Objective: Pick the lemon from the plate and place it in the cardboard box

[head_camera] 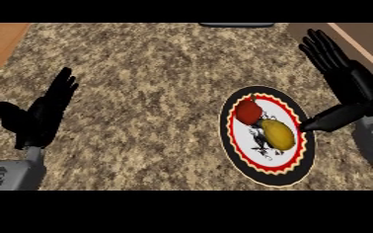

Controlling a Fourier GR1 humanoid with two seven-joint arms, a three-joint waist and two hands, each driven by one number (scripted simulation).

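Lemon (279, 133) first: in the head view, the only one, it lies yellow and oval on the right half of a round plate (224, 128). The plate has a black rim, a red scalloped ring and a white middle with a dark pattern. A red round fruit (248, 111) sits on the same plate, just beside the lemon on its upper left; whether the two touch cannot be told.

The plate rests on the speckled stone counter (160, 79), toward its right side and nearer the front edge than the far one.

The right hand (350, 86) shows at the counter's right edge, fingers straight and spread, pointing toward the far edge and holding nothing. Its thumb (324, 121) reaches sideways over the plate's right rim, its tip just beside the lemon; contact cannot be told.

The left hand (40, 118) is at the counter's left side, well apart from the plate, fingers straight and raised, relaxed and holding nothing.

The cardboard box (360, 34) stands at the far right corner, partly behind the right hand's fingers. A dark grey object (237, 24) lies at the far edge, and a wooden surface (11, 37) shows at the far left corner.
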